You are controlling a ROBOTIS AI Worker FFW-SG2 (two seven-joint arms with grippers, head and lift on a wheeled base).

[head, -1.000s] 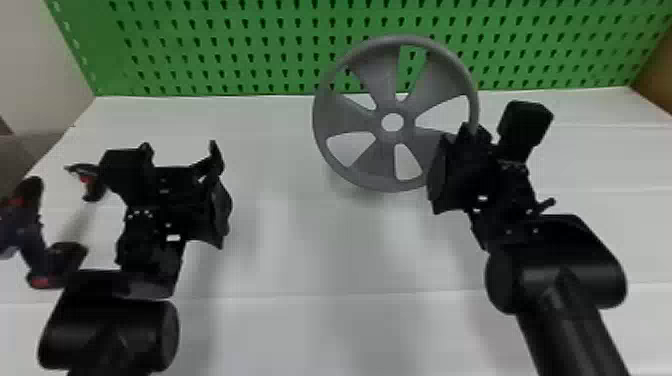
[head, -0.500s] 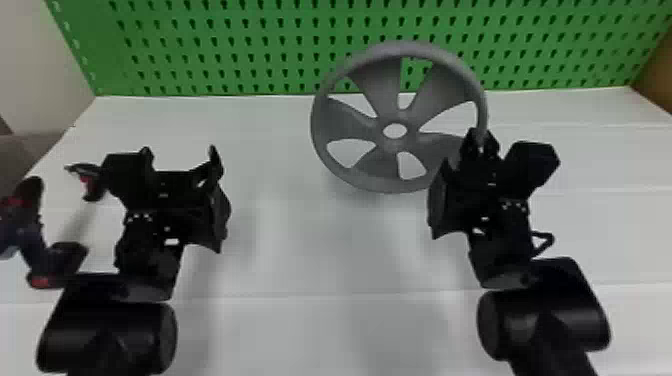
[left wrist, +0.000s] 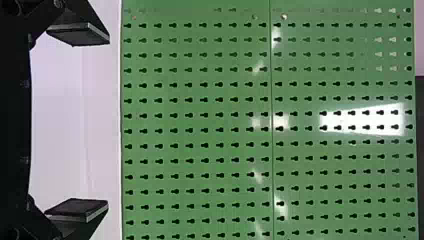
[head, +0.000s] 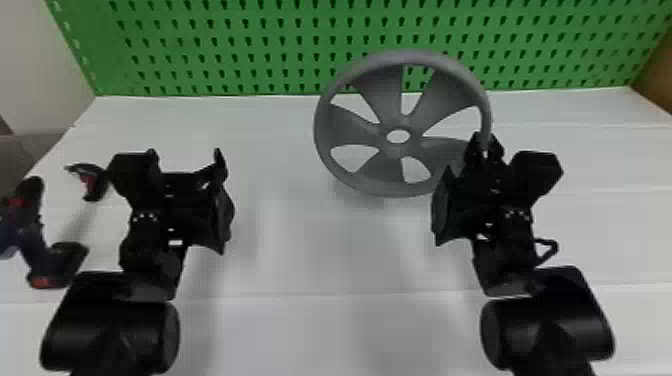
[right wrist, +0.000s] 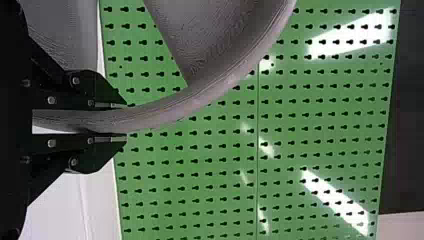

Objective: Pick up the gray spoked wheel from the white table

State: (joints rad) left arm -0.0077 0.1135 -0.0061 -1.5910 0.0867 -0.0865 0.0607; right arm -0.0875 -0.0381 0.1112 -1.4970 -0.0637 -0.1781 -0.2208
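Observation:
The gray spoked wheel [head: 390,180] is tilted up above the white table [head: 310,250], its face toward the head camera. At the wheel's right rim is my right gripper [head: 484,142], closed on that rim. In the right wrist view the wheel's curved rim [right wrist: 210,92] runs between the two fingers of my right gripper [right wrist: 125,121], which press it from both sides. My left gripper [head: 187,162] is parked over the table's left part, well apart from the wheel. The left wrist view has my left gripper [left wrist: 107,122] with its fingers wide apart and nothing between them.
A dark cordless tool with red parts [head: 37,240] lies at the table's left edge, beside the left arm. Behind the table stands a green pegboard [head: 250,45], with the wheel's upper rim in front of it. A brown panel [head: 655,75] borders the far right.
The right gripper has turned and shifted slightly with the wheel in its grip. The wheel has moved a little to the right and its tilt has changed. My left arm has barely moved.

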